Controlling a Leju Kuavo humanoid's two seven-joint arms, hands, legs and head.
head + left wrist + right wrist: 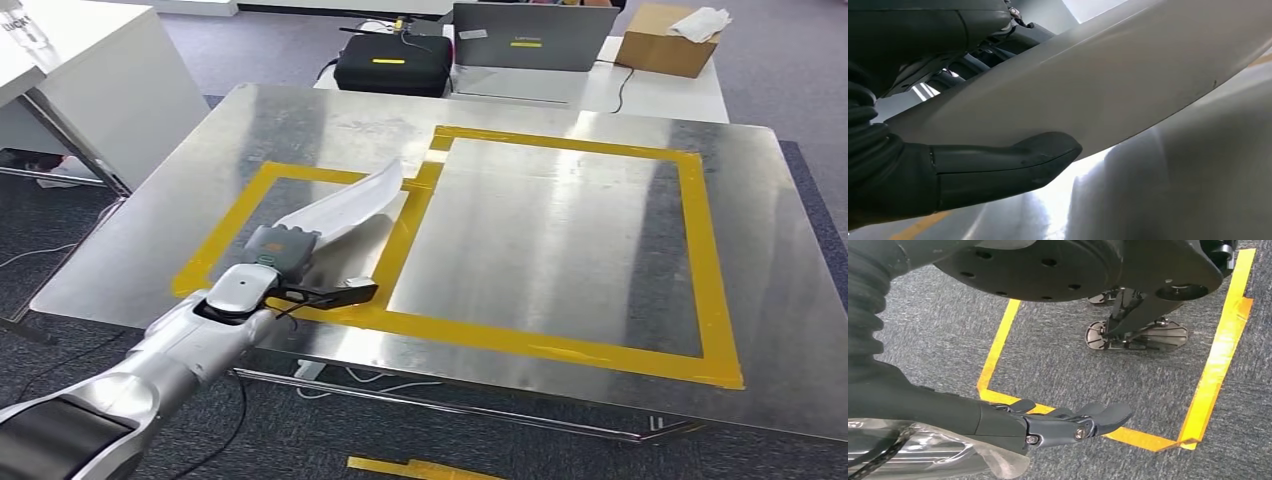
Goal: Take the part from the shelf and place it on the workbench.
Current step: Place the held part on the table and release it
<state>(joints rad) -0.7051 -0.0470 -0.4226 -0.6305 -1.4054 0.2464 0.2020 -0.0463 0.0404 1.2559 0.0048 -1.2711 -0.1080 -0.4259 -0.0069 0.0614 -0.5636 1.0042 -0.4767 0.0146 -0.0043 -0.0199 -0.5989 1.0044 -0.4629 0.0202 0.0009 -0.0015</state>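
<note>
While my left hand (283, 252) grips the white curved part (352, 207) over the workbench (560, 230), inside the smaller yellow tape frame (262, 180), my right hand (1068, 422) hangs empty, fingers loosely apart.

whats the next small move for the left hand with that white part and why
Probably turn it more upright and keep hold. The left hand holds the white part by one end above the metal workbench, over the smaller yellow tape frame; the left wrist view shows its thumb pressed under the part.
</note>
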